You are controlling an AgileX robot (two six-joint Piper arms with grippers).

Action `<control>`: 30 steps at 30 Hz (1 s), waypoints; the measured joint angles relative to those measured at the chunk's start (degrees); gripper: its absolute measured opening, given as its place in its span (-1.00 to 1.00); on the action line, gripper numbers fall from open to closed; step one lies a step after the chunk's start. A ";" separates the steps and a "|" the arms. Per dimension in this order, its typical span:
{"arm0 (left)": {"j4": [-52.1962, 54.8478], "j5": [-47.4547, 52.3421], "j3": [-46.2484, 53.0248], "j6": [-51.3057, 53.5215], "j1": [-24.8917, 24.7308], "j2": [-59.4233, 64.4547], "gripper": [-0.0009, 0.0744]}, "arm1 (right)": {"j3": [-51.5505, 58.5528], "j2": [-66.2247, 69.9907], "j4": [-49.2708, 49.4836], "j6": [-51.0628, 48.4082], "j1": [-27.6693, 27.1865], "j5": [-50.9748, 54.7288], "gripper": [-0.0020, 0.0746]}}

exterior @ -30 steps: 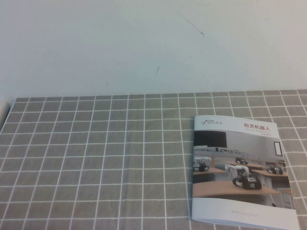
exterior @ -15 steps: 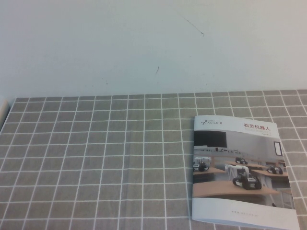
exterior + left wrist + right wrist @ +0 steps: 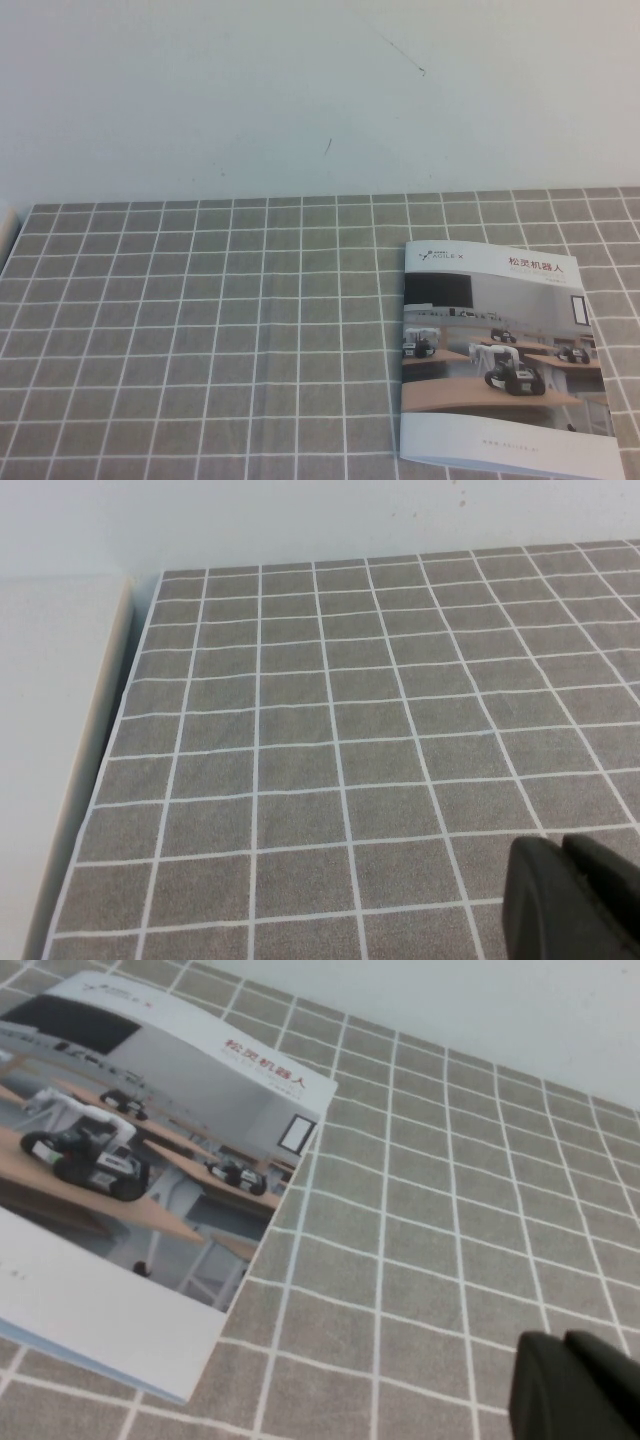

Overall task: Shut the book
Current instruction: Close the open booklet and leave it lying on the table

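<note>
The book point(image 3: 505, 360) lies shut and flat on the table point(image 3: 200, 330), on the robot's right side and close to the near edge. Its front cover faces up. There is a white band at the top with a small logo and red Chinese characters, then a photo of robots on wooden desks, then another white band along the bottom. The spine runs down its left edge. A grey cloth with a white grid covers the table, and a pale wall point(image 3: 300, 90) stands behind it.

The left gripper point(image 3: 565, 865) hangs over bare cloth near the table's left edge, its dark fingers pressed together. The right gripper point(image 3: 568, 1360) hovers just beside the book, apart from it, its fingers also together and holding nothing.
</note>
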 joint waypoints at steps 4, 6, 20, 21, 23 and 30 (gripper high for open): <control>0.00 0.00 0.00 0.00 0.00 0.00 -0.99 | 0.00 0.00 -9.24 13.05 0.00 -0.75 -0.95; 0.00 0.00 0.00 0.00 0.00 0.00 -0.99 | 0.00 0.00 -12.64 18.92 0.00 -0.84 -0.95; 0.00 0.00 0.00 0.00 0.00 0.00 -0.98 | 0.00 0.00 -13.85 25.00 0.00 -1.48 -0.95; 0.00 0.00 0.00 0.00 0.00 0.00 -0.99 | 0.00 0.00 -13.71 25.00 0.00 -1.48 -0.95; 0.00 0.00 0.00 0.00 0.00 0.00 -0.99 | 0.00 0.00 -13.67 25.03 0.00 -1.48 -0.95; 0.00 0.00 0.00 0.00 0.00 0.00 -0.99 | 0.00 0.00 -13.58 25.13 0.00 -1.48 -0.95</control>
